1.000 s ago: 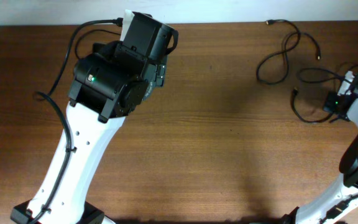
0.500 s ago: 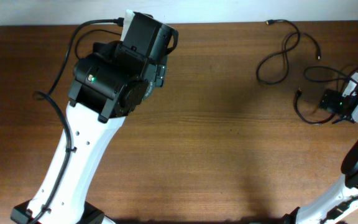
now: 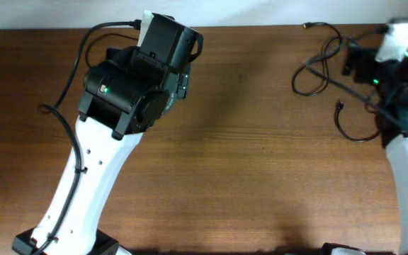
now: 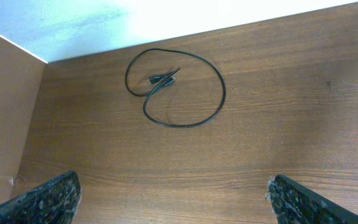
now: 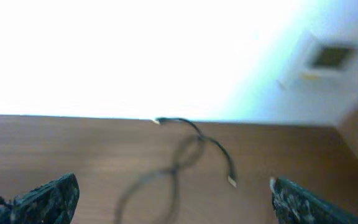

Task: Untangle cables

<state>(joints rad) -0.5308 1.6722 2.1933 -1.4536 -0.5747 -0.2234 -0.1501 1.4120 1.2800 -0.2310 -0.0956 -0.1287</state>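
Observation:
One thin black cable (image 4: 219, 99) lies in a loose loop on the wooden table, its two plugs together inside the loop; my left gripper (image 4: 176, 205) hangs open well short of it, nothing between its fingers. Across the table a second cable (image 3: 307, 66) lies in a figure-eight near the back edge. It shows blurred in the right wrist view as the cable (image 5: 178, 167), with a metal-tipped plug (image 5: 231, 181). My right gripper (image 5: 176, 205) is open and empty above it. A third cable (image 3: 349, 136) curves on the table beside the right arm.
The table (image 3: 261, 170) ends at a white wall along the back. A side panel (image 4: 5, 112) stands at the table's left end. The left arm's body (image 3: 129, 85) covers the back left part, and the right arm (image 3: 402, 106) fills the far right.
My right gripper has gone from shut to open. It rose and swung from the curved cable toward the back edge. That cable now lies loose, shifted a little. The left arm is still.

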